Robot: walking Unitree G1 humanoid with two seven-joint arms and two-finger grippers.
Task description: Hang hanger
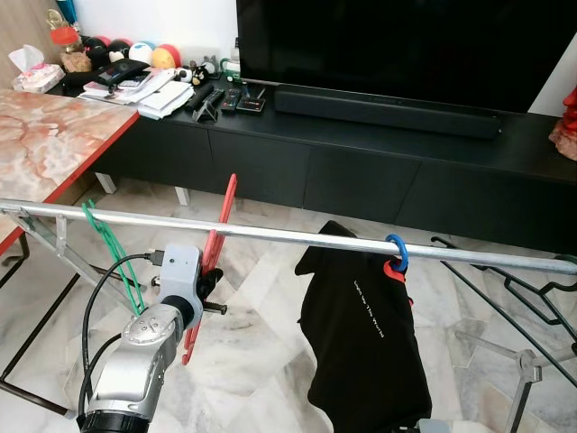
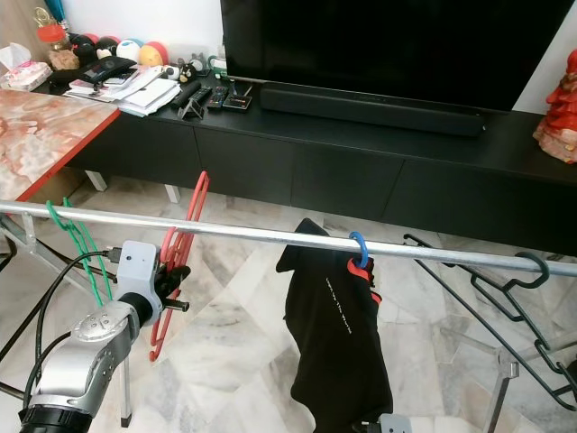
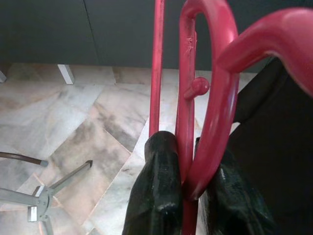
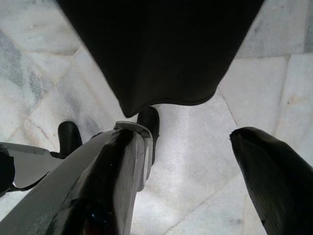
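Left gripper (image 3: 188, 196): its two black fingers (image 3: 156, 196) are clamped on the red hanger (image 1: 215, 262), raised just below the rail on the left side of the scene.
Red hanger: held edge-on, its upper part rising behind the rail, the rest slanting down toward the floor; whether its hook sits over the rail cannot be told. In the left wrist view the curved hook (image 3: 215, 98) stands right above the fingers.
Right gripper (image 4: 186, 176): hanging low over the floor near the hem of the black shirt (image 4: 161, 49), fingers spread wide, nothing between them.
Rail (image 1: 297, 236): a metal bar running left to right across the near scene.
Green hanger (image 1: 108, 245): hooked on the rail to the left of the red one.
Black shirt: hanging right of centre on a hanger with a blue hook (image 1: 398, 253) over the rail.
Dark hangers (image 2: 505, 293): at the far right end of the rail.
Floor (image 1: 252, 361): pale marble tiles.
Far side: a low black cabinet (image 1: 361, 171) with a television (image 1: 406, 45) and a long speaker bar (image 1: 388, 110).
Far left: a table with a marbled top (image 1: 45, 144).
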